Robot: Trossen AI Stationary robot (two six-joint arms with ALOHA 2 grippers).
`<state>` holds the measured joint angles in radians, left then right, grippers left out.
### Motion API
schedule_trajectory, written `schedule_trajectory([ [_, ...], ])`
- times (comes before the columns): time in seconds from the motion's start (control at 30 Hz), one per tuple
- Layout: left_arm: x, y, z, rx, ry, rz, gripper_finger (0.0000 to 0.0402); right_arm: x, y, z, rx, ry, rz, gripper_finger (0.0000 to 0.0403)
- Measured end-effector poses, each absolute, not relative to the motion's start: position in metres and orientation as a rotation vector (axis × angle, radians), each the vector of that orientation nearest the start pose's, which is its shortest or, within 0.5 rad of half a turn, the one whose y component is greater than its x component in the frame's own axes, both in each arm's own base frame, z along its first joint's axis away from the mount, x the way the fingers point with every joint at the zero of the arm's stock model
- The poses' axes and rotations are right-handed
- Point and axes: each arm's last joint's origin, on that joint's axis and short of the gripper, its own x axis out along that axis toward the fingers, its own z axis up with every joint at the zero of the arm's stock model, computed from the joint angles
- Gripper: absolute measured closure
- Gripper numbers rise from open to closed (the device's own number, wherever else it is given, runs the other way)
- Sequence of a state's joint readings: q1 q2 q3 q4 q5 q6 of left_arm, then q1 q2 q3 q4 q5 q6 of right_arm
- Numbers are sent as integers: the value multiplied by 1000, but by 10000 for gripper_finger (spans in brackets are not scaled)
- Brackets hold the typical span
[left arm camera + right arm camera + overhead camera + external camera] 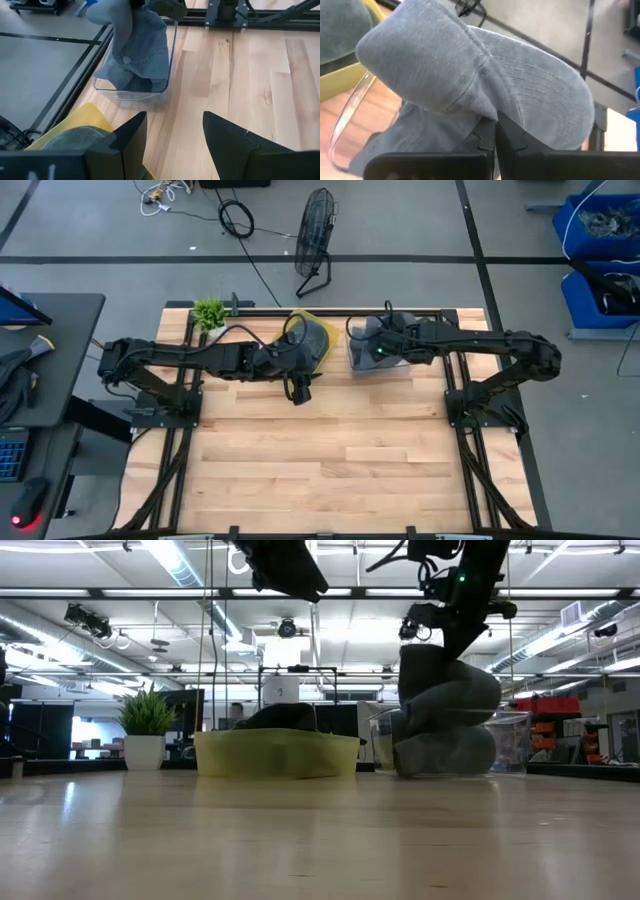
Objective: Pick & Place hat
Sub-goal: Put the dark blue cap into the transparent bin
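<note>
I had the right gripper [380, 350] clamped on the grey hat [447, 685] above the clear bin [505, 745], right of centre, yellow bin [277, 754] leftward beside the spread-fingered, empty left gripper [300, 392].

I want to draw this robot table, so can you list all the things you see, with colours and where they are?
Grey fabric cap: one, held above the clear bin.
Clear plastic bin: one, table's far edge, right of centre, grey hats inside.
Yellow plastic bin: one, far edge centre, dark hat inside.
Small green potted plant: one, white pot, far left corner.
Black floor fan: one, floor beyond the table.
Left gripper: black, open, raised near the yellow bin.
Right gripper: black, shut on the cap.
</note>
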<state>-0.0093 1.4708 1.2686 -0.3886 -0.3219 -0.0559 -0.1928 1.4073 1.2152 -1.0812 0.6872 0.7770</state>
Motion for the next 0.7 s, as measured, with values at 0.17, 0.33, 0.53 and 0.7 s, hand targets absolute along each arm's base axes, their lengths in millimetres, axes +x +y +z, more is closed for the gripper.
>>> schedule_trajectory([
  [0.17, 324, 6, 322, 45, 583, 319, 204, 243, -68, 296, 313, 898, -1164, 399],
  [0.33, 325, 6, 322, 45, 582, 319, 204, 239, -66, 319, 337, 872, -1142, 398],
  [0.53, 324, 6, 322, 46, 584, 319, 204, 237, -64, 330, 430, 873, -1105, 398],
  [0.7, 324, 6, 322, 65, 593, 313, 204, 234, -63, 318, 496, 909, -1152, 399],
])
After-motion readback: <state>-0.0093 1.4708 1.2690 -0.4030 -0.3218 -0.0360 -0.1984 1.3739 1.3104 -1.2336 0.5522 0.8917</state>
